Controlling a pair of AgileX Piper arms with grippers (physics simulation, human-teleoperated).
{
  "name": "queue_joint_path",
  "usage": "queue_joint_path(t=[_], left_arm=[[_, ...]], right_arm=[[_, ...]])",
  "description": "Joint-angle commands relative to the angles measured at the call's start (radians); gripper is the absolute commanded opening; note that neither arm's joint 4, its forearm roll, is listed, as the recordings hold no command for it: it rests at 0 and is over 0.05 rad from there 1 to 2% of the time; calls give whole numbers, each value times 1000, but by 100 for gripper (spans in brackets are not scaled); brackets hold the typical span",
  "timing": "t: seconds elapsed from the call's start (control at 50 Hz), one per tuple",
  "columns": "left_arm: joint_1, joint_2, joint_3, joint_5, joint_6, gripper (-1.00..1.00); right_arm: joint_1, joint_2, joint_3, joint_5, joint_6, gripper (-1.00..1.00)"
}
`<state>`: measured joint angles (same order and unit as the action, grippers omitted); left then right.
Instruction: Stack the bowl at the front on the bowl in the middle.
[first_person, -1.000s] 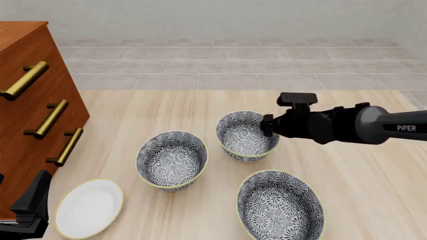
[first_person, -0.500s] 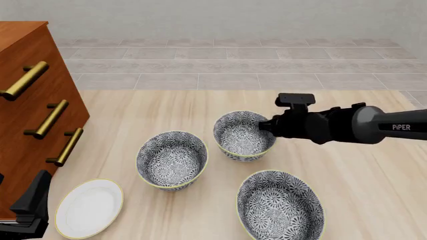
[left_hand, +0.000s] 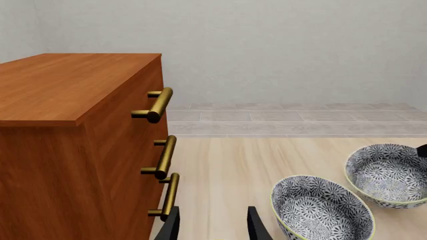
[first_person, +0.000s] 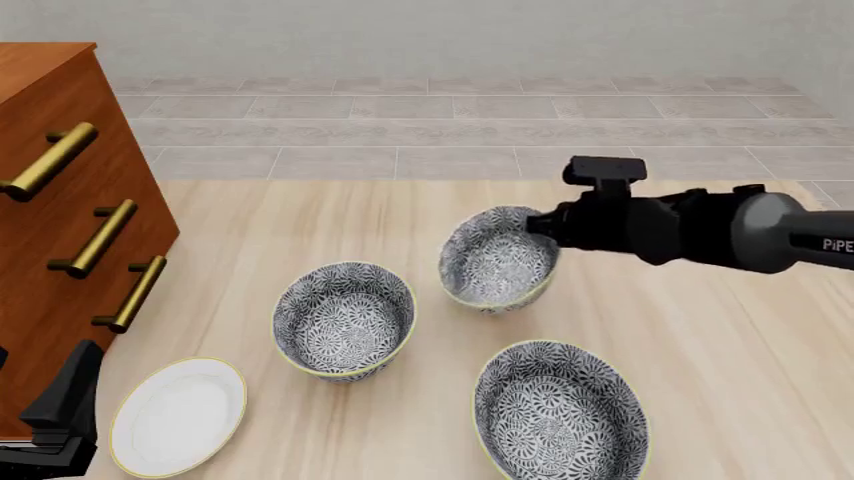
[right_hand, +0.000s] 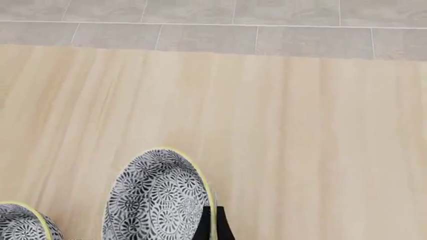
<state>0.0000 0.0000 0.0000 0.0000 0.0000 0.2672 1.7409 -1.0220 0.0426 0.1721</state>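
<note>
Lifted now, bowl at the front (first_person: 497, 262) half-hides right pincer (first_person: 538, 238) clamping its rim

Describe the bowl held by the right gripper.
The bowl is small, deep and round. It looks ceramic, with a dark blue-grey and white floral pattern inside and out and a thin cream rim. It is empty and tilted, its opening turned toward the front camera. The right gripper pinches its right rim, and it seems raised off the table.
</note>
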Motion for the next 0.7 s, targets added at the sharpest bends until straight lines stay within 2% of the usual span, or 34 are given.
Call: queue_joint_path(t=[0.02,0.06,0.38,0.7], left_arm=[[0,0,0,0,0,100],[0,0,0,0,0,100],[0,0,0,0,0,100],[0,0,0,0,0,100]], right_arm=[[-1,-117,-61,96,-16,-100],[4,-147,-84,134,-22,-100],[32,-233,-166,256,-62,-100],[84,-250,-221,303,-66,-100]])
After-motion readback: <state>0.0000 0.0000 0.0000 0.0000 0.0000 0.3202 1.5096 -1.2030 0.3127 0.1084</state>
